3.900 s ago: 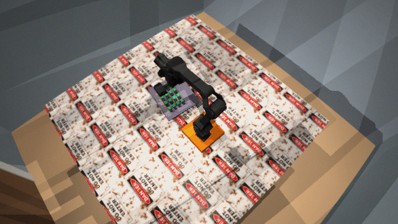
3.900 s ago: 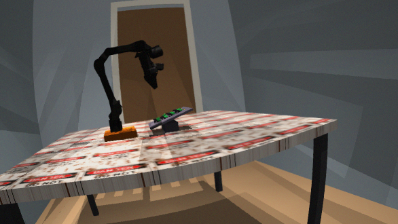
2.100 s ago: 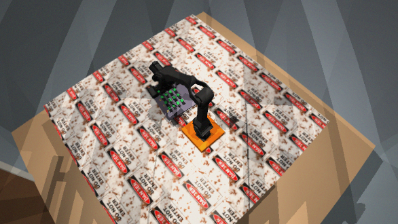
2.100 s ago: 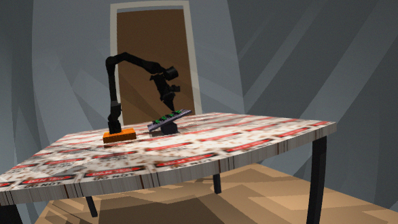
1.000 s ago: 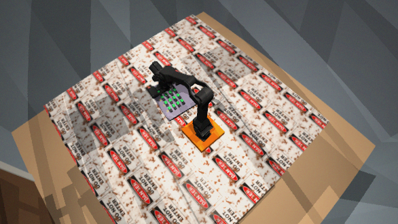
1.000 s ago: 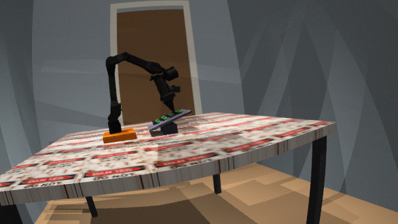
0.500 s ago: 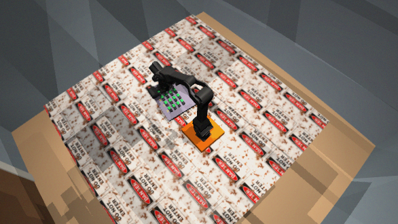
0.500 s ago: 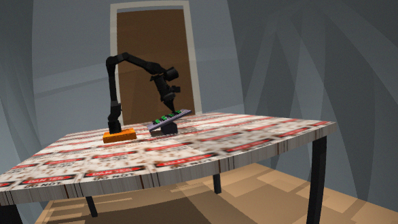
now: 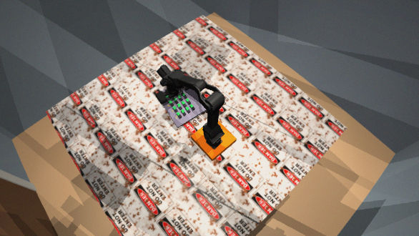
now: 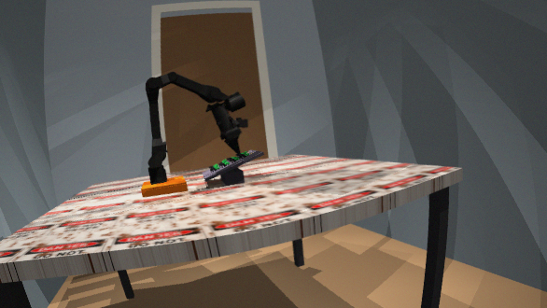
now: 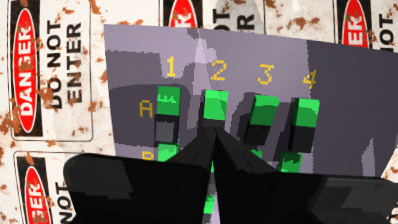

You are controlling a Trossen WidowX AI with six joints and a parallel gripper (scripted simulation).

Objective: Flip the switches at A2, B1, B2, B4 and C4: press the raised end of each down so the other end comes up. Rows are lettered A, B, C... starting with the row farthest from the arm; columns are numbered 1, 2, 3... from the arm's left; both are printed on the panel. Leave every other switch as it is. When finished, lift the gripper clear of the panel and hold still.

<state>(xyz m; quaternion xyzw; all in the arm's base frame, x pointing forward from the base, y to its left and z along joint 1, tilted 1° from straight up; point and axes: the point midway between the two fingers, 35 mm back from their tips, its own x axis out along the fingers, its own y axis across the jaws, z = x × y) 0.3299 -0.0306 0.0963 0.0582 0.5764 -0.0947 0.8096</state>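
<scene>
The tilted switch panel carries rocker switches with green far halves and dark near halves. My gripper is shut and empty, its tips at the near, dark end of switch A2. Contact cannot be told for sure. Switches A1, A3 and A4 show in the wrist view; which of their ends stand raised is hard to tell. B1 and B4 show only in part. The fingers hide B2 and most of the lower rows, including C4.
The arm's orange base stands on the patterned table at the panel's near side. A dark support holds the panel up. Neighbouring switches stand close on both sides of the fingertips.
</scene>
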